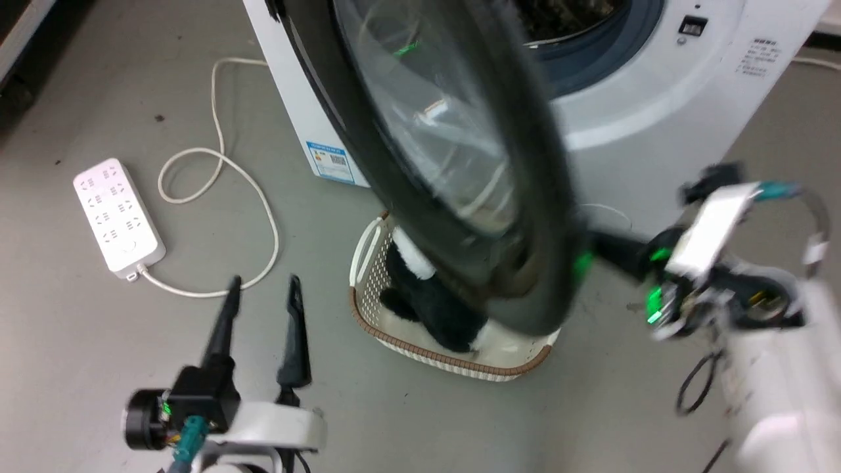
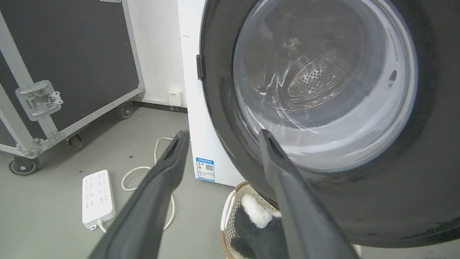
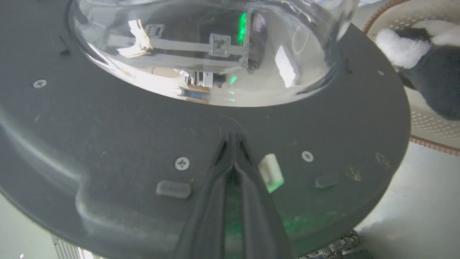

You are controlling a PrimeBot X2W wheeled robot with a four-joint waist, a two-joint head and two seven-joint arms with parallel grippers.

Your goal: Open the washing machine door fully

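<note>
The right end effector is pinched fully together, nothing held between the dark fingers. The tips are planted on the inner face of the washing machine door, just below the glass bulge. Closed up like that, it's probably meant as a stiff pusher rather than a clamp, so the door gets shoved outward from behind.

The left end effector is spread wide and empty, parked low over the floor to the door's left. That's likely so it's kept out of the door's arc.

The door is hinged on the left and is stood well out from the washing machine, but it can't be called fully open yet. Its outer rim is wide, glossy and black. The inside is matte dark plastic dotted with screws and one pale tab, and the middle is a clear bowl of glass full of reflections. Perforated steel drum can be made out through it in the left wrist view.

Under the door's lower edge a white lattice basket with a brown braided rim is set, presumably for laundry, and a fluffy black-and-white plush is stuffed into it. A white power strip is laid on the grey floor.
</note>
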